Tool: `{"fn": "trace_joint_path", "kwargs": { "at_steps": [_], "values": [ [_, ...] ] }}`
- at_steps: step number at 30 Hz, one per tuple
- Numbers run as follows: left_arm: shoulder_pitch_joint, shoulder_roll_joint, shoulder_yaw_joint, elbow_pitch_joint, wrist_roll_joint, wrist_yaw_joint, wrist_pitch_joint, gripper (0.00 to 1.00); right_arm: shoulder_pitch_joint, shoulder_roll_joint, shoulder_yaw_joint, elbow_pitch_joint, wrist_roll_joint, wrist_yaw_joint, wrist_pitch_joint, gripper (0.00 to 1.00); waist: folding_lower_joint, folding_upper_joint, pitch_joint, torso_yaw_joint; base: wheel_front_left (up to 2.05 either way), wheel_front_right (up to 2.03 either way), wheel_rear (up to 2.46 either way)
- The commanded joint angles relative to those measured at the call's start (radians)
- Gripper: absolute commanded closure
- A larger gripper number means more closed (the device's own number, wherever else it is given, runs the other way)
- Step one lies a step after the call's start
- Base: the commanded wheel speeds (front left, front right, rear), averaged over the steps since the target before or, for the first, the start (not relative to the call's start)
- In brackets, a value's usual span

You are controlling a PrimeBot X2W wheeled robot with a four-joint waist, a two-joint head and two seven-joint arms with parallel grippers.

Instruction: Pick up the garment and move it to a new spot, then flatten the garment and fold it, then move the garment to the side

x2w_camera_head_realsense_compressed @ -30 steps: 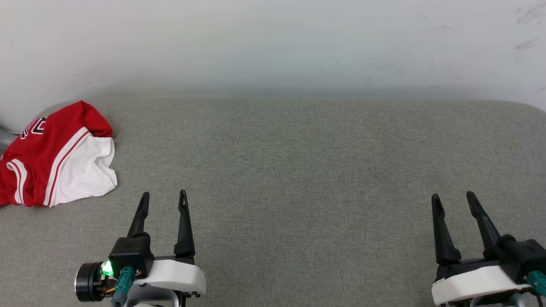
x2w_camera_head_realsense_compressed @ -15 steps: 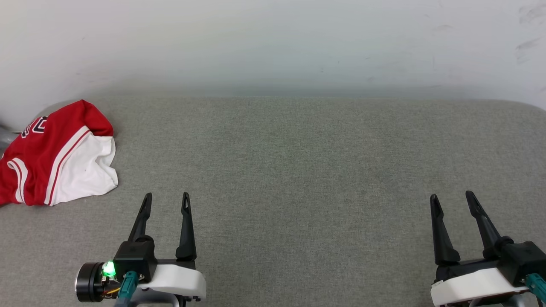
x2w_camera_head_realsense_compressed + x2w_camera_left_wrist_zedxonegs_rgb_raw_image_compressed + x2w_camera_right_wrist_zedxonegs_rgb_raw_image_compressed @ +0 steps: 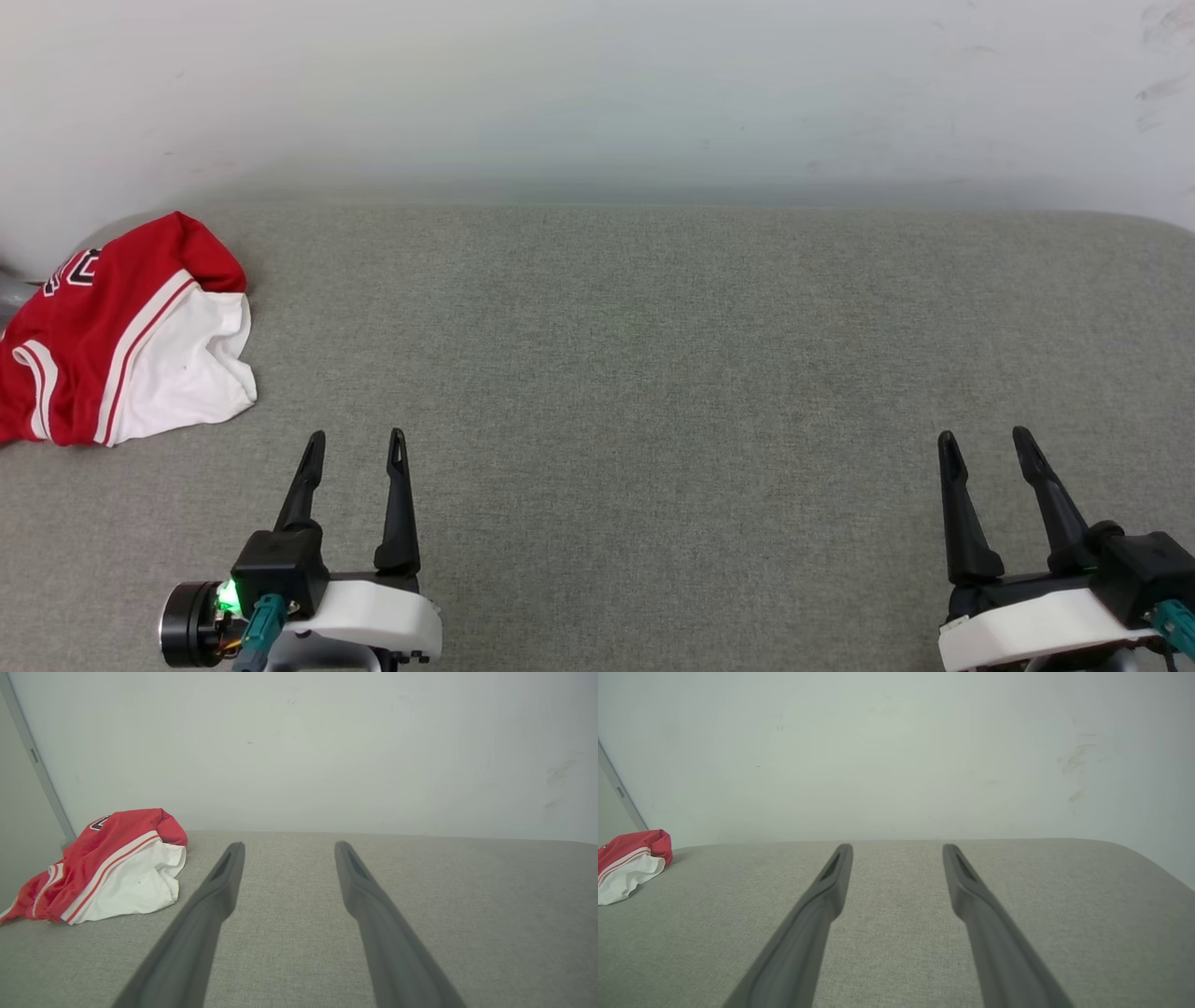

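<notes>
From the head view, the left gripper (image 3: pixel 358 436) and right gripper (image 3: pixel 983 435) sit nearest over the grey table (image 3: pixel 607 373), jaws wide and empty. Farther off, the crumpled red-and-white shirt (image 3: pixel 121 336) lies at the table's far left, close to the wall (image 3: pixel 597 93). The left wrist view adds a grey post (image 3: pixel 37 765) behind it.

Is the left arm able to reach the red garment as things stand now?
Probably yes: the left gripper is open, the garment lies crumpled ahead to its left, and only bare grey surface lies between them.
</notes>
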Motion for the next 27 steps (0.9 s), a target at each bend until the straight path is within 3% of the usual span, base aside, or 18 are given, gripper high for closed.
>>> {"fn": "trace_joint_path", "kwargs": {
  "at_steps": [1, 27],
  "values": [
    [0.001, -0.002, 0.004, 0.003, -0.005, -0.003, -0.003, 0.0, -0.003, 0.003, -0.002, 0.004, 0.011, -0.001, -0.004, 0.0, 0.0, -0.0001, 0.001, 0.0, 0.0, 0.0, 0.0],
    [-0.017, -0.003, -0.007, 0.036, -0.027, -0.014, -0.003, 0.0, -0.01, 0.003, 0.003, 0.035, 0.023, -0.001, -0.004, 0.0, 0.0, -0.0001, 0.003, 0.01, 0.0, 0.0, 0.0]
  ]
}}
